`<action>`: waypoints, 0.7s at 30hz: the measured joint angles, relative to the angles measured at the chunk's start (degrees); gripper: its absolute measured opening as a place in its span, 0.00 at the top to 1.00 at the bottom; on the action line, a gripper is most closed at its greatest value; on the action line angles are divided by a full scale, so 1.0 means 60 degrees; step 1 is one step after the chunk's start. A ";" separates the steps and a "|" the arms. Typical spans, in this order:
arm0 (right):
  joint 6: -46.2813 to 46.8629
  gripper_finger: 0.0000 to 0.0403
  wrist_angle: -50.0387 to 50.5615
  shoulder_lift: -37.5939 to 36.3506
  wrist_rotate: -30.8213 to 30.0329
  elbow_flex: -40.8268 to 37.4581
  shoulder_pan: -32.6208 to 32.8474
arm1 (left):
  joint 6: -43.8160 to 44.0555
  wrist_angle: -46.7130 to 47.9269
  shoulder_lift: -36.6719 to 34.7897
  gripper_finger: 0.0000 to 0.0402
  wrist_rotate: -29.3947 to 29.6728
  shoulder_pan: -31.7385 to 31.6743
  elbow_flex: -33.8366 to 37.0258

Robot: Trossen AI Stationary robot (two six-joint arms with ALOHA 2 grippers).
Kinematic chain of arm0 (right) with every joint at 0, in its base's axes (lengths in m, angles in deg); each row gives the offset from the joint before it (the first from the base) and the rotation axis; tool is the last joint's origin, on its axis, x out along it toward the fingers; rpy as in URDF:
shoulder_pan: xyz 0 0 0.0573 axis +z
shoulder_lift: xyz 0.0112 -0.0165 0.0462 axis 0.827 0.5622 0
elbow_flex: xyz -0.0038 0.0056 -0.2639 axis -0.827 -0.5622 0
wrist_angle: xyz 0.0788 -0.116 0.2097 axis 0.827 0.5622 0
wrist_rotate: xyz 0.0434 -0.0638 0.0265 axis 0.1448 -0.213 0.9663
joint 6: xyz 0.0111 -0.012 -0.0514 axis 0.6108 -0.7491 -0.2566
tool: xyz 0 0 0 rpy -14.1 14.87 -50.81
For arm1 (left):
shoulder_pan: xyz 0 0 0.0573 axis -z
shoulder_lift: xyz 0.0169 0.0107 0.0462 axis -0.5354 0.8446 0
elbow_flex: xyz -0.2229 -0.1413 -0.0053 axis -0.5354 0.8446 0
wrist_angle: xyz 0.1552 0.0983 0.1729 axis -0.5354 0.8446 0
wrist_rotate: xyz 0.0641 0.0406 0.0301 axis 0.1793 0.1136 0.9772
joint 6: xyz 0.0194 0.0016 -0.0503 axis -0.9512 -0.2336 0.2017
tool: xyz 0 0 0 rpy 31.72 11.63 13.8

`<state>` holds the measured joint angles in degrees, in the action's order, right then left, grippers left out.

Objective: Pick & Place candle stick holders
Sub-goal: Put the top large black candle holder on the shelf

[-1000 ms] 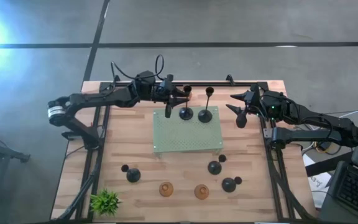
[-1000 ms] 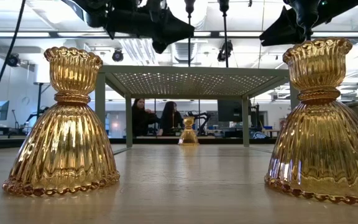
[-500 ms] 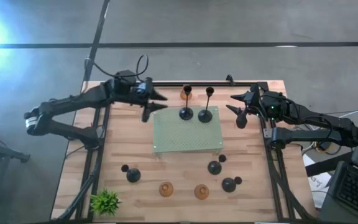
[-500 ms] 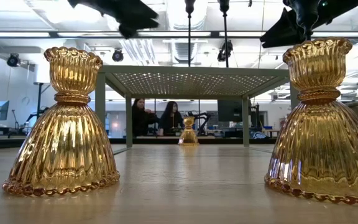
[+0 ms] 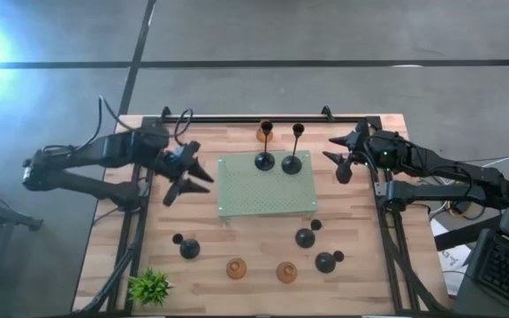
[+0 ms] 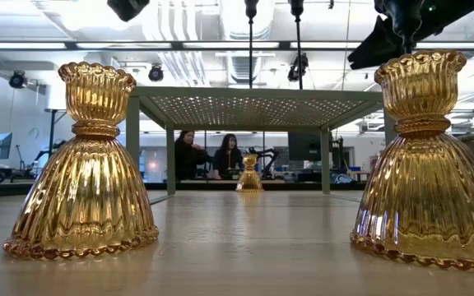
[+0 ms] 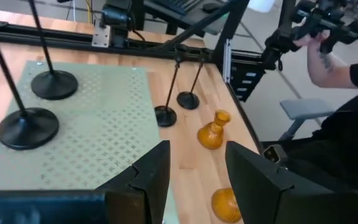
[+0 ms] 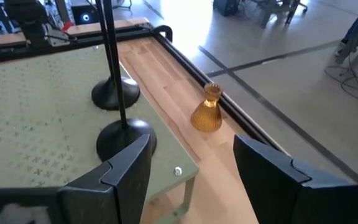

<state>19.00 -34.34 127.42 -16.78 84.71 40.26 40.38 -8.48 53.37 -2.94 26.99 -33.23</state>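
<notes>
Two tall black candle stick holders (image 5: 264,162) (image 5: 292,163) stand on their round bases on the green perforated platform (image 5: 266,196). One amber holder (image 5: 264,132) stands at the far edge. Two more amber holders (image 5: 236,268) (image 5: 286,271) and three tall black ones (image 5: 189,248) (image 5: 305,237) (image 5: 326,261) stand on the near half of the table. My left gripper (image 5: 188,181) hangs open just left of the platform, holding nothing (image 7: 197,180). My right gripper (image 5: 336,157) waits open to the right of the platform, also with nothing in it (image 8: 194,174).
A small green plant (image 5: 151,287) sits at the near left corner. Black frame rails (image 5: 140,238) run along the table's left, right and far sides. A person's arm (image 7: 334,62) shows beyond the table in the left wrist view. Bare wood lies between the platform and the near holders.
My left gripper has drawn back from the tall black holders on the platform, going toward the table's left edge and somewhat toward the near edge, turning as it went. Both tall holders stay standing on the platform.
</notes>
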 joint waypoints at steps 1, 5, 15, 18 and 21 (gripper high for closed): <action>0.0056 0.46 0.0110 -0.0038 0.0012 0.0001 0.0000 | 0.0037 0.0023 -0.0018 0.61 0.0255 0.0264 0.0000; 0.0298 0.46 0.0822 -0.0285 0.0068 0.0110 0.0000 | 0.0058 0.0247 -0.0032 0.61 0.1418 0.1242 0.0000; 0.1003 0.46 0.2088 -0.1444 0.0066 0.0171 0.0004 | 0.0625 0.1266 -0.0032 0.61 0.4056 0.2373 0.0025; 0.1115 0.46 0.2251 -0.1775 0.0066 0.0131 0.0002 | 0.0713 0.1292 -0.0120 0.61 0.4383 0.2465 0.0297; 0.1050 0.46 0.2109 -0.2014 0.0067 -0.0002 0.0003 | 0.0623 0.0930 -0.0301 0.61 0.4917 0.2494 0.0777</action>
<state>25.30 -21.68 115.33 -16.37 84.70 40.28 44.12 -2.90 51.56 26.56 41.95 -28.57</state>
